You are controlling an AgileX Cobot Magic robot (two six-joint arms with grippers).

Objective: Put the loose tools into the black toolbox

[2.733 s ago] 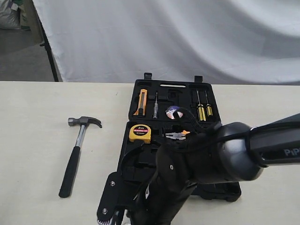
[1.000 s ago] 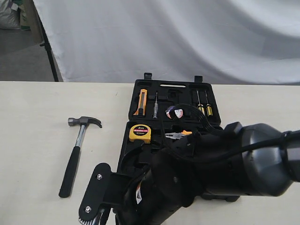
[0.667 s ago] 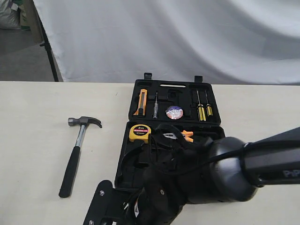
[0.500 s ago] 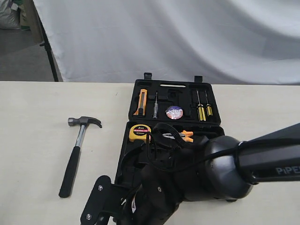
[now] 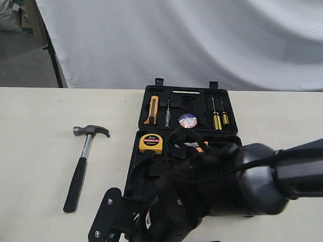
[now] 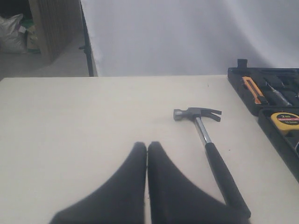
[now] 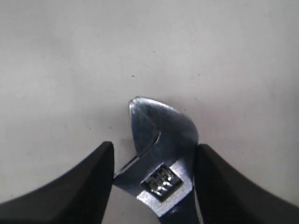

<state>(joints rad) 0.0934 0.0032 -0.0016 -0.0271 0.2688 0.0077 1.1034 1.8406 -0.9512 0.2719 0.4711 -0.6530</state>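
Observation:
The silver adjustable wrench [image 7: 163, 135] is held just above the pale table, its head between the two black fingers of my right gripper [image 7: 155, 143], which is shut on it with both fingers touching its sides. The wrench handle is hidden. The claw hammer [image 5: 83, 166] lies loose on the table left of the black toolbox [image 5: 186, 92]. The small tape roll [image 5: 187, 121] sits in the toolbox's far half. My left gripper [image 6: 147, 144] is shut and empty, hovering over bare table beside the hammer [image 6: 210, 149]. My right arm hides most of the toolbox's near half.
In the toolbox sit a yellow tape measure [image 5: 151, 142], an orange utility knife [image 5: 153, 109], yellow-handled screwdrivers [image 5: 218, 118] and a bit of orange pliers [image 5: 202, 146]. A white cloth hangs behind the table.
My right arm has shifted and risen a little over the toolbox's near half. The tape roll, partly covered earlier, shows fully. The hammer has not moved.

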